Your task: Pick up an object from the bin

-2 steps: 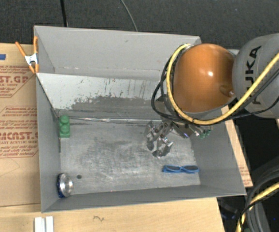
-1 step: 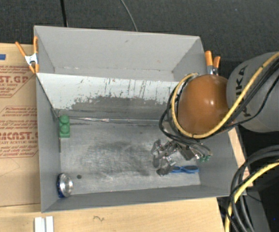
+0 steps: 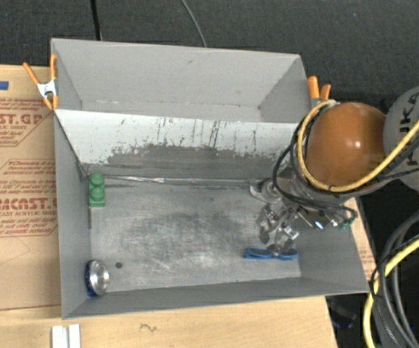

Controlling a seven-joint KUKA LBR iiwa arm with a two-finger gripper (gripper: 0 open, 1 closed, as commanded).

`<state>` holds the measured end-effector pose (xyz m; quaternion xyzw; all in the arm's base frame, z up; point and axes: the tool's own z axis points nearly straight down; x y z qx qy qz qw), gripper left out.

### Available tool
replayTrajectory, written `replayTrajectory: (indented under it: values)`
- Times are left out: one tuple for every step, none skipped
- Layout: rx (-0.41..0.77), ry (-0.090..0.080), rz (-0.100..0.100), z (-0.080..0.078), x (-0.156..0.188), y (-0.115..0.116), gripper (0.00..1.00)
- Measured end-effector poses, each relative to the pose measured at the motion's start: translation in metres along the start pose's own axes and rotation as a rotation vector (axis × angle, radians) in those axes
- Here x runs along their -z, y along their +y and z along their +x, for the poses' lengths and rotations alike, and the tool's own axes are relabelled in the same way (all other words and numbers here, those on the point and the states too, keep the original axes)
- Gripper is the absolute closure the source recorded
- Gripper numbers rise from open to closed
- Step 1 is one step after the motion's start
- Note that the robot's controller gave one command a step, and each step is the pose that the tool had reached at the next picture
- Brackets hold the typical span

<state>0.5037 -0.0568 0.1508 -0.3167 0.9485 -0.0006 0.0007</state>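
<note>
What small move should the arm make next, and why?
Probably lower a little, straight down: the gripper hangs right over the thin blue strip lying flat by the lower right corner of the grey metal bin. The green block and round blue-silver cap lie far left.

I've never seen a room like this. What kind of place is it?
Probably a robot test lab: a cabled gripper hangs in a scratched grey metal bin with a green block inside.
</note>
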Motion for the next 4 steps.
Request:
replayTrajectory:
  values:
    - [0.002, -0.001, -0.002, -0.001, 0.0, 0.001, 0.0]
    - [0.082, -0.016, 0.01, 0.036, -0.077, -0.025, 0.0]
    - [0.082, -0.006, 0.001, 0.038, -0.08, -0.022, 1.0]
    - [0.292, -0.005, 0.004, 0.036, 0.072, -0.028, 1.0]
